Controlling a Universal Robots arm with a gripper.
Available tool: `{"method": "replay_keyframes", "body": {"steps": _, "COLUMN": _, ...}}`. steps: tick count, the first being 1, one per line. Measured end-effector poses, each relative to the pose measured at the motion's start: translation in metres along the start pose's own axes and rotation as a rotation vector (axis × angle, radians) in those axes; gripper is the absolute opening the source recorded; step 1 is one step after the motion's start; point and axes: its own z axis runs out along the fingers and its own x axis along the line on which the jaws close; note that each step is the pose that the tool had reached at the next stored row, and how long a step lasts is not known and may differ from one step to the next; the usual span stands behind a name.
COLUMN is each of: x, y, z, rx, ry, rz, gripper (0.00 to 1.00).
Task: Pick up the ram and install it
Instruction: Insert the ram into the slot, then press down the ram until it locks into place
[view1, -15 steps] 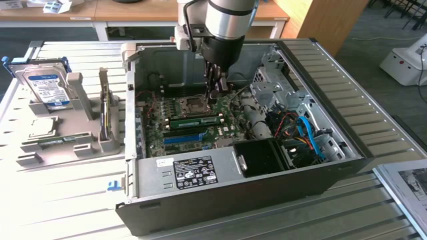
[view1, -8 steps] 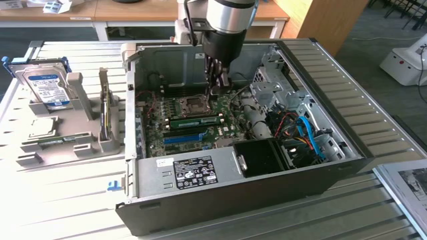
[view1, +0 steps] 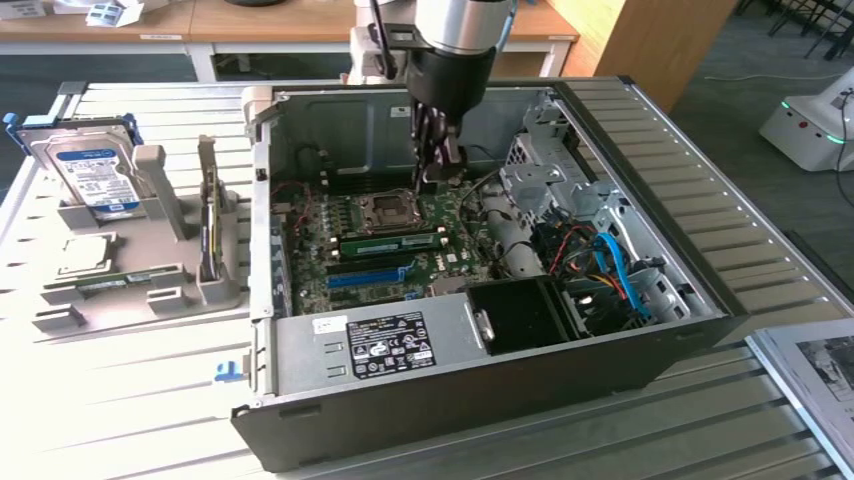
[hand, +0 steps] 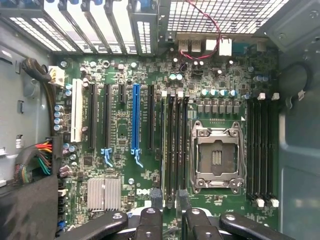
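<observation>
Green ram (hand: 164, 150) sits edge-up, slotted; tool (hand: 169, 197) tips parted.

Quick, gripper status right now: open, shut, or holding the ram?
Gripper: open, nothing between its fingers, over the memory slots.

The case (view1: 454, 400) lies open on the table (view1: 134, 400). On the exterior view's left of it is the stand (view1: 187, 292), with the drive (view1: 91, 175) upright in it. Inside the case the board (hand: 120, 130) carries the socket (hand: 216, 155). The ram (view1: 387, 241) stands in a slot just beside the socket, and the gripper (hand: 169, 196) hangs above the slots.
</observation>
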Motion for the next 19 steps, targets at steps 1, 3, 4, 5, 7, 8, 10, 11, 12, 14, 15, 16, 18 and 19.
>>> {"method": "replay_keyframes", "body": {"steps": 1, "x": 0.0, "y": 0.0, "z": -0.001, "rx": 0.0001, "ry": 0.0, "rz": 0.0, "gripper": 0.25}}
{"method": "replay_keyframes", "body": {"steps": 3, "x": -0.0001, "y": 0.0, "z": -0.0031, "rx": 0.0, "ry": 0.0, "rz": 0.0, "gripper": 0.25}}
{"method": "replay_keyframes", "body": {"steps": 4, "x": -0.0001, "y": 0.0, "z": -0.0042, "rx": 0.0, "ry": 0.0001, "rz": 0.0, "gripper": 0.25}}
{"method": "replay_keyframes", "body": {"steps": 5, "x": -0.0001, "y": 0.0001, "z": -0.0051, "rx": 0.0, "ry": 0.0, "rz": 0.0, "gripper": 0.25}}
{"method": "replay_keyframes", "body": {"steps": 7, "x": -0.0001, "y": 0.0001, "z": -0.0062, "rx": 0.0, "ry": 0.0, "rz": 0.0, "gripper": 0.25}}
{"method": "replay_keyframes", "body": {"steps": 8, "x": -0.0001, "y": 0.0001, "z": -0.0062, "rx": 0.0001, "ry": -0.0001, "rz": 0.0, "gripper": 0.25}}
{"method": "replay_keyframes", "body": {"steps": 10, "x": -0.0001, "y": 0.0001, "z": -0.0063, "rx": 0.0001, "ry": 0.0, "rz": 0.0, "gripper": 0.25}}
{"method": "replay_keyframes", "body": {"steps": 11, "x": -0.0001, "y": 0.0001, "z": -0.0063, "rx": 0.0001, "ry": 0.0001, "rz": 0.0, "gripper": 0.25}}
{"method": "replay_keyframes", "body": {"steps": 12, "x": -0.0001, "y": 0.0001, "z": -0.0063, "rx": 0.0001, "ry": 0.0, "rz": 0.0, "gripper": 0.25}}
{"method": "replay_keyframes", "body": {"steps": 14, "x": -0.0001, "y": 0.0001, "z": -0.0063, "rx": 0.0001, "ry": 0.0001, "rz": 0.0, "gripper": 0.25}}
{"method": "replay_keyframes", "body": {"steps": 15, "x": -0.0001, "y": 0.0001, "z": -0.0063, "rx": 0.0, "ry": 0.0, "rz": 0.0, "gripper": 0.25}}
{"method": "replay_keyframes", "body": {"steps": 16, "x": -0.0001, "y": 0.0001, "z": -0.0063, "rx": 0.0001, "ry": 0.0, "rz": 0.0, "gripper": 0.25}}
{"method": "replay_keyframes", "body": {"steps": 18, "x": -0.0001, "y": 0.0001, "z": -0.0063, "rx": 0.0001, "ry": 0.0, "rz": 0.0, "gripper": 0.25}}
{"method": "replay_keyframes", "body": {"steps": 19, "x": -0.0001, "y": 0.0001, "z": -0.0062, "rx": 0.0001, "ry": 0.0, "rz": 0.0, "gripper": 0.25}}
